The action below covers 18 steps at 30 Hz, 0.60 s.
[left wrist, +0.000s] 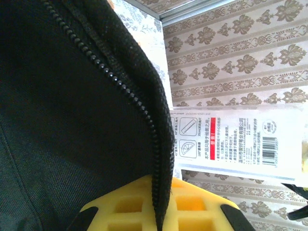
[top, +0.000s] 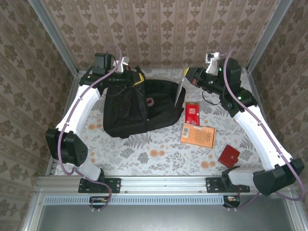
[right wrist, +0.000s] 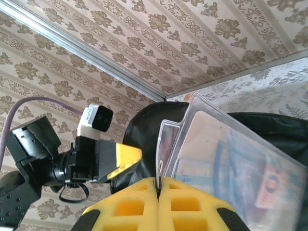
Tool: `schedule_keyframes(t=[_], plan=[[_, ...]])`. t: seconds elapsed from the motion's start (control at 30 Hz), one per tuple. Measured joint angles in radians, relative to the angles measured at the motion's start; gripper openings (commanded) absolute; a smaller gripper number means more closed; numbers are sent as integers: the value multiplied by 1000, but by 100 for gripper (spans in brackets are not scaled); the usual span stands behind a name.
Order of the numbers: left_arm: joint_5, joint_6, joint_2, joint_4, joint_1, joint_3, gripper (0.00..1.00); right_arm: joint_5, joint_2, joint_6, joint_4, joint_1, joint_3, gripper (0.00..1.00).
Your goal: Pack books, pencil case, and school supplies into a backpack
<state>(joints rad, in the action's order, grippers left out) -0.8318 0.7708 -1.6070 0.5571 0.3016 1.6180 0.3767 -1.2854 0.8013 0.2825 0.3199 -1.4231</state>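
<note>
Midway, likely: left hand (left wrist: 156, 204) clenches the backpack (top: 122, 113) by its rim, right hand (right wrist: 158, 192) grasps a clear packet (right wrist: 231, 159); orange book (top: 198, 135), red book (top: 192, 113) and red case (top: 229, 156) lie unpacked, lower right.

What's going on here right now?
The left arm's fingers are shut on the zipped rim of the large black fabric backpack, at its open mouth. The right arm's fingers pinch a flat clear plastic stationery packet beside that opening. The small bright red book, the orange paperback and a dark red square pouch lie on the patterned table, not yet packed.
</note>
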Motion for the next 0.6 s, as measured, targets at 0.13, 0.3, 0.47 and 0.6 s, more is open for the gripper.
schedule_keyframes(t=[0.13,0.3,0.47,0.6], plan=[[-10,5,5,0,0,3,0,0,-45,18,-22,43,-71,0],[-14,17,11,-1,0,7,0,-3,-83,31,-65,79,-137,0],[-24,32,13,-6,-2,8,0,-3,-162,66,-131,107,-149,0],[-29,58,14,-26,-10,8,0,-3,-248,105,-192,141,-137,0]])
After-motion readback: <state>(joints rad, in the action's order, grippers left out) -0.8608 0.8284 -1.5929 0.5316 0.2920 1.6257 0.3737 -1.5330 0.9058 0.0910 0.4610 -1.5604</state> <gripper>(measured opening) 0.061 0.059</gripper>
